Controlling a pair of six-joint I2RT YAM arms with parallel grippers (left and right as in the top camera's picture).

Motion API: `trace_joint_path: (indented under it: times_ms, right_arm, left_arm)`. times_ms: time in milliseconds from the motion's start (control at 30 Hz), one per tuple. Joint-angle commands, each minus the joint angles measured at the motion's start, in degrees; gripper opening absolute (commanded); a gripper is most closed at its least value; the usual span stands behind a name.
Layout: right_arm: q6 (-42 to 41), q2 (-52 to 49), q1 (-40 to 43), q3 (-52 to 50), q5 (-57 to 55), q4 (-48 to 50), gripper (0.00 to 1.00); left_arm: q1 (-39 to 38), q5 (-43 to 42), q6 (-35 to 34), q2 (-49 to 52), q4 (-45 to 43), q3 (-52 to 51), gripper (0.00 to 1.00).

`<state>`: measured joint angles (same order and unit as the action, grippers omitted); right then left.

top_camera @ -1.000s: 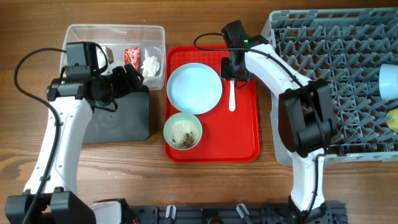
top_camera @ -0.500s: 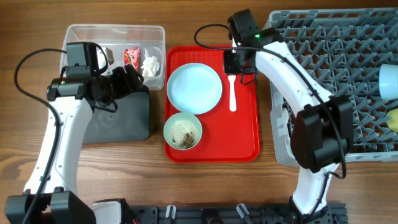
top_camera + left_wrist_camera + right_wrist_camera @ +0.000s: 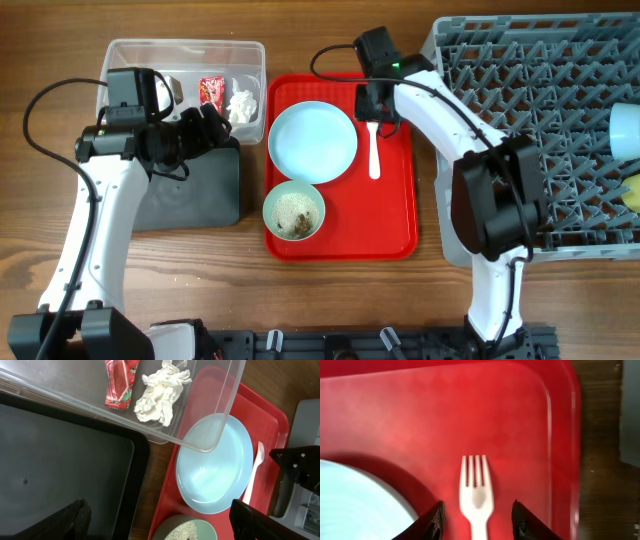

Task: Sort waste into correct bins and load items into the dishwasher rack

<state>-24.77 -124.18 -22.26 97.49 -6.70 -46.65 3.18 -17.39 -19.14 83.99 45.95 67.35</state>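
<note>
A white fork [image 3: 374, 160] lies on the red tray [image 3: 395, 215] beside the light blue plate [image 3: 312, 141]. My right gripper [image 3: 372, 113] is open above the fork's tines. In the right wrist view its fingers [image 3: 479, 522] straddle the fork [image 3: 476, 491]. A pale green bowl [image 3: 294, 211] holds whitish scraps. The red wrapper [image 3: 211, 90] and white tissue [image 3: 242, 103] lie in the clear tub [image 3: 150, 55]. My left gripper [image 3: 212, 122] is open and empty over the black tray [image 3: 190, 190]. The left wrist view shows the wrapper [image 3: 120, 382], tissue [image 3: 160, 392] and plate [image 3: 215, 470].
The grey dishwasher rack [image 3: 540, 130] fills the right side. A light blue item [image 3: 625, 128] and a yellow item [image 3: 633, 192] sit at its right edge. The red tray's rim lies close to the rack's left wall.
My right gripper shifted a little up and right, then came back left over the fork's tines. The fork and the left arm have not moved.
</note>
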Motion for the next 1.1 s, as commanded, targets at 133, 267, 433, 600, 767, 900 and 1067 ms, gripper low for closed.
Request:
trace_joint_path:
  times_ms: [133,267,433,600,767,900,1067]
  right_arm:
    - [-2.4,-5.1,-0.5,-0.5,-0.2,-0.1,0.46]
    - [-2.2,-7.0,-0.5,-0.5,0.5,0.3,0.48]
    - [-0.7,-8.2,-0.4,-0.5,2.5,0.2,0.4]
    - [-0.7,-8.2,-0.4,-0.4,2.5,-0.2,0.27]
    - [-0.7,-8.1,-0.3,-0.4,2.6,-0.8,0.22]
    - [-0.7,-7.8,-0.3,-0.3,4.1,-1.4,0.21]
    - [-0.6,-4.5,-0.1,0.0,4.2,-3.3,0.2]
  left_arm:
    - [0.3,0.3,0.7,-0.8,0.0,0.1,0.9]
    - [0.3,0.3,0.7,-0.8,0.0,0.1,0.91]
    - [0.3,0.3,0.7,-0.8,0.0,0.1,0.91]
    - [0.3,0.3,0.7,-0.8,0.0,0.1,0.91]
    - [0.3,0.3,0.7,-0.8,0.0,0.1,0.91]
    - [0.3,0.3,0.7,-0.8,0.0,0.1,0.9]
    - [0.3,0.3,0.7,-0.8,0.0,0.1,0.9]
